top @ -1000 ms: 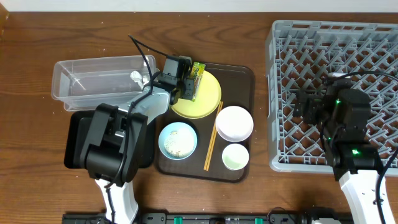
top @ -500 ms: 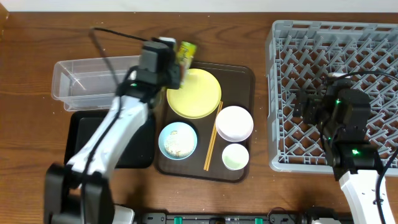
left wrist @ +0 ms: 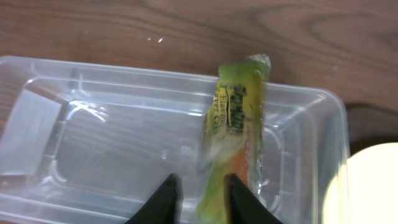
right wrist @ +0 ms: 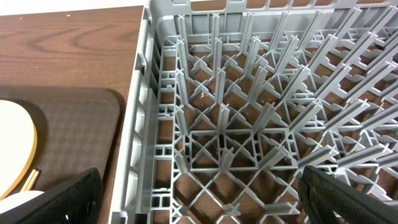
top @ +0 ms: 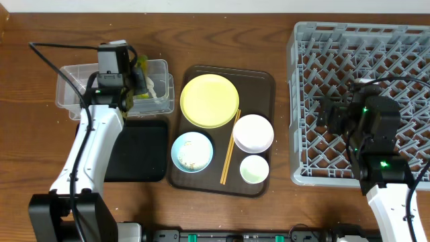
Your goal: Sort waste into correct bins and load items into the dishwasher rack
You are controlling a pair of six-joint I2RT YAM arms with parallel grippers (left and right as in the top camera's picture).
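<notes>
– Over the clear tub (left wrist: 124,70), at the left of the table: left gripper (left wrist: 204,199) with the snack wrapper (left wrist: 236,124) between its fingertips. Agree?

– Yes. Jaws a little apart. I see a sliver of tub between one finger and the wrapper, and the other finger touches it. Can't tell if it's pinched or already let go.

– Which way does it lie?

– Long axis runs straight out from the fingertips across the tub's short side. Near end sits between the fingers, and the far tip shows just past the far rim in the wrist view. Hanging or resting on the tub, can't tell.

– So the drop turns on that tip?

– My read: most of it is above the tub floor, so opening wider should land it inside, but the tip could catch the rim.

– Right gripper (right wrist: 208,196)?

– Wide open, empty, over the dishwasher rack (right wrist: 205,93), well apart from the wrapper. Left arm is the near one.
</notes>
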